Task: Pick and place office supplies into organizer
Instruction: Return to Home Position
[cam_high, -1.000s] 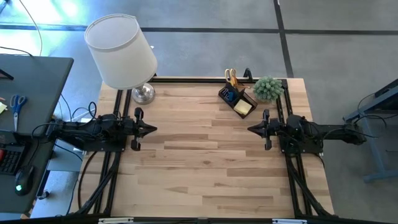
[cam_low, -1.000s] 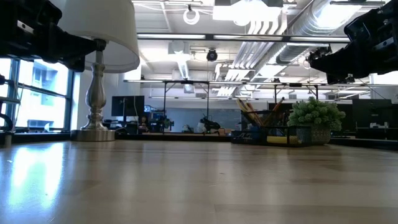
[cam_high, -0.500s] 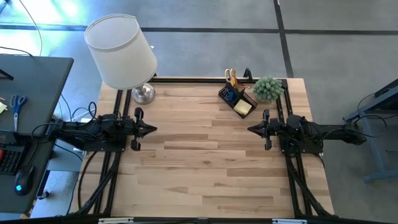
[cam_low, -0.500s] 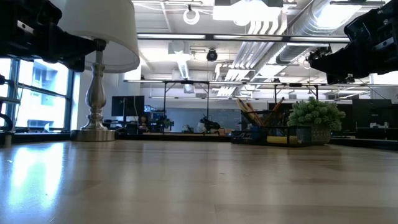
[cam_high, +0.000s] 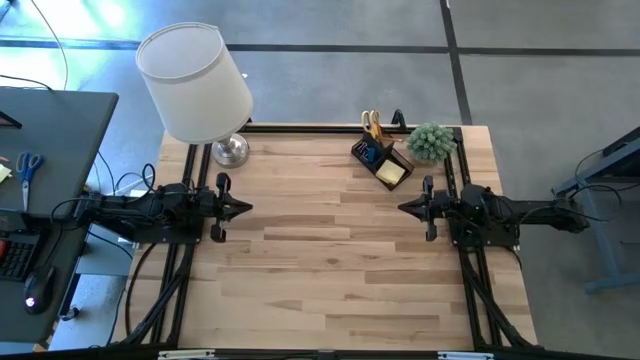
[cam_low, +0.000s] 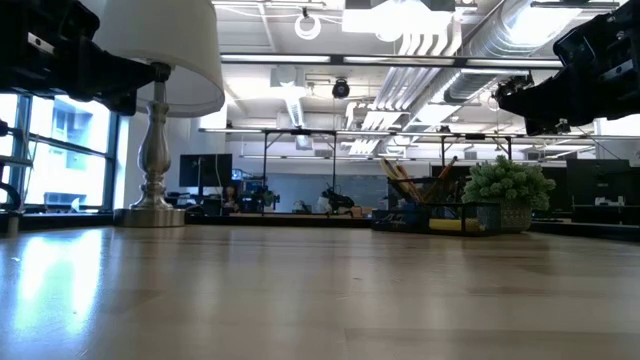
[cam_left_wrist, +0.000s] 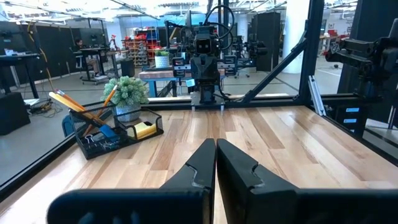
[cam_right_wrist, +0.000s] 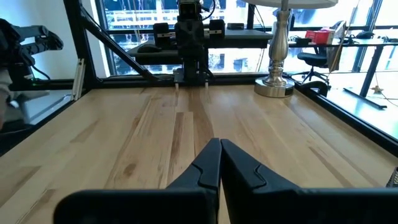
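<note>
Beside the plant (cam_high: 431, 141), the organizer (cam_high: 397, 160) sits diagonally; left and right jaws pressed together.

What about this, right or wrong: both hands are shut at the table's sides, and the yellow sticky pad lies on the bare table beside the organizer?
One slip: the yellow sticky pad lies in the low tray of the organizer, not on the bare table, as the high view shows. The left hand and right hand are shut at the table's sides.
</note>
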